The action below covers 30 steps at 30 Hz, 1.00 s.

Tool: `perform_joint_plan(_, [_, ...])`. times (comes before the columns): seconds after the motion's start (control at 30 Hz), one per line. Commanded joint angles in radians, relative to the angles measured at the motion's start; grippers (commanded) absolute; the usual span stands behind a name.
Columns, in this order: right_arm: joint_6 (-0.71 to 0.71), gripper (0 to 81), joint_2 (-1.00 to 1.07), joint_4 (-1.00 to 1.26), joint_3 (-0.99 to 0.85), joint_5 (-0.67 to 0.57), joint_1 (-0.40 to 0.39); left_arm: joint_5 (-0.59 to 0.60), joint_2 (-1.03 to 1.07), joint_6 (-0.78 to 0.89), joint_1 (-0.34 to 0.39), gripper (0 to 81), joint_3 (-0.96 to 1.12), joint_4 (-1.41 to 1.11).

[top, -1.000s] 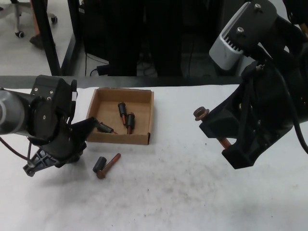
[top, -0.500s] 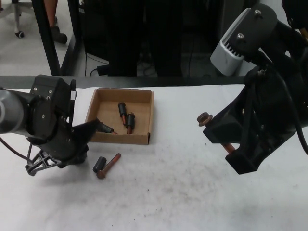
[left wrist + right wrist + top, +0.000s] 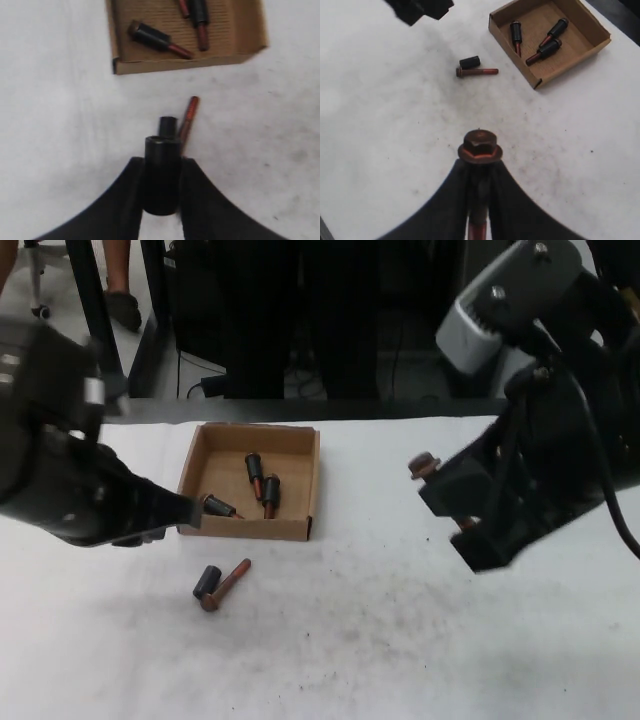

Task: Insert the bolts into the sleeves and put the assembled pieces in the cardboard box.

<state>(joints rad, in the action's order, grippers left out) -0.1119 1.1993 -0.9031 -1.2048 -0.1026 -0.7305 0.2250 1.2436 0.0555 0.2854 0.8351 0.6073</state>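
Note:
My left gripper (image 3: 161, 167) is shut on a black sleeve (image 3: 161, 175), held above the white bench. Just beyond it lie a loose black sleeve (image 3: 168, 124) and a loose copper bolt (image 3: 187, 125), side by side; they are the sleeve (image 3: 207, 581) and bolt (image 3: 228, 583) in front of the cardboard box (image 3: 245, 530). My right gripper (image 3: 480, 172) is shut on a copper bolt (image 3: 480, 149), head toward the camera, high over the bench's right half (image 3: 424, 464). Three assembled pieces (image 3: 253, 472) lie in the box.
The left arm (image 3: 60, 470) hangs over the bench's left side, its tip close to the box's near left corner. The bulky right arm (image 3: 540, 470) hangs over the right side. The box (image 3: 540, 20) stands toward the bench's far edge, with bare white bench in front.
The left arm has risen toward the camera and now looks larger and blurred. The right arm shifted slightly up with its bolt. The loose sleeve and bolt have not moved.

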Motion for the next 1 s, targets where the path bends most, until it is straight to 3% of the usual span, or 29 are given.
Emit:
perform_joint_plan(0.0, [0.043,0.3,0.005,0.031,-0.002,-0.036,0.004,0.105,-0.075,-0.027,0.005,0.8,-0.032,0.006])
perform_joint_plan(0.17, [0.163,0.3,0.049,0.164,-0.002,-0.132,0.004,0.324,-0.259,-0.045,0.005,0.8,-0.114,-0.048])
perform_joint_plan(0.4, [0.389,0.3,0.121,0.397,-0.002,-0.252,0.004,0.533,-0.355,0.052,0.005,0.8,-0.161,-0.076])
perform_joint_plan(0.63, [0.586,0.3,0.182,0.559,-0.002,-0.281,0.004,0.554,-0.354,0.054,0.005,0.8,-0.162,-0.149])
perform_joint_plan(0.97, [0.687,0.3,0.197,0.637,-0.002,-0.285,0.002,0.581,-0.354,0.160,0.005,0.8,-0.162,-0.314])
